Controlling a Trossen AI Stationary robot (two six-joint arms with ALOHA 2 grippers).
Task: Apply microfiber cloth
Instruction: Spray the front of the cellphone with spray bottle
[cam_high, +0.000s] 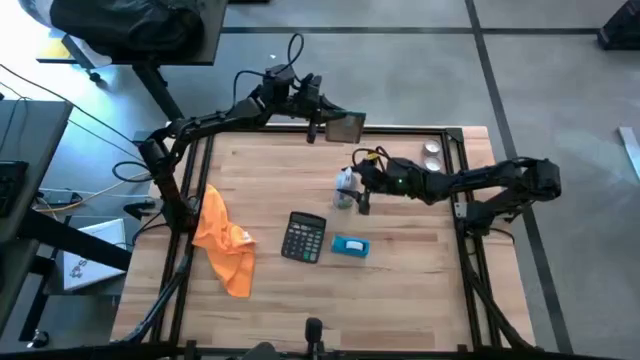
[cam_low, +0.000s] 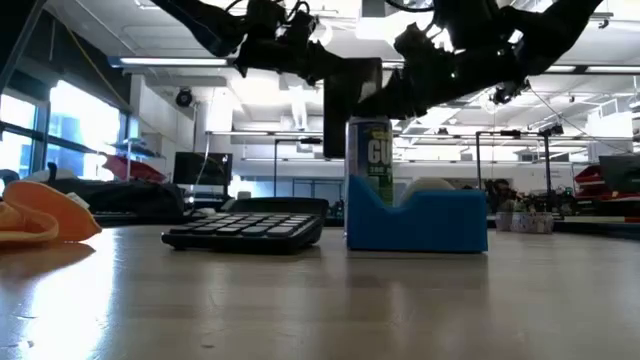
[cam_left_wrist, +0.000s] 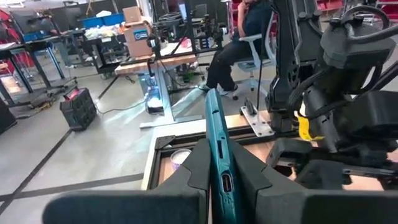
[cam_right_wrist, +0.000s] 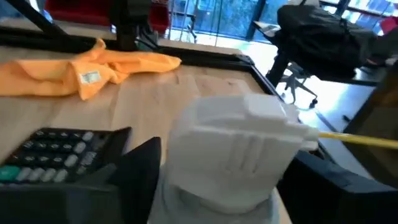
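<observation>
The microfiber cloth (cam_high: 224, 243) lay crumpled on the left part of the wooden table (cam_high: 400, 290), close to the left edge and well apart from both grippers; a small white label showed on it in the right wrist view (cam_right_wrist: 91, 76). To its right sat the black calculator (cam_high: 304, 238), and just right of that a small blue-and-white tape dispenser. The left gripper (cam_high: 330, 126) hung above the far edge of the table, its fingers (cam_left_wrist: 261, 180) closed on a flat teal tablet (cam_left_wrist: 217, 149) held edge-on between them. The right gripper (cam_high: 358, 192) was over the middle of the table, beyond the calculator, its fingers clamped around a spray bottle (cam_high: 345, 186) with a white cap (cam_right_wrist: 239, 146); in the low view the bottle's green-lettered can (cam_low: 369, 165) stood behind the blue tape dispenser. Two small round tins (cam_high: 432, 155) sat at the far right corner. In the left wrist view, a person (cam_left_wrist: 239, 37) sat on a chair in the room beyond the table.
</observation>
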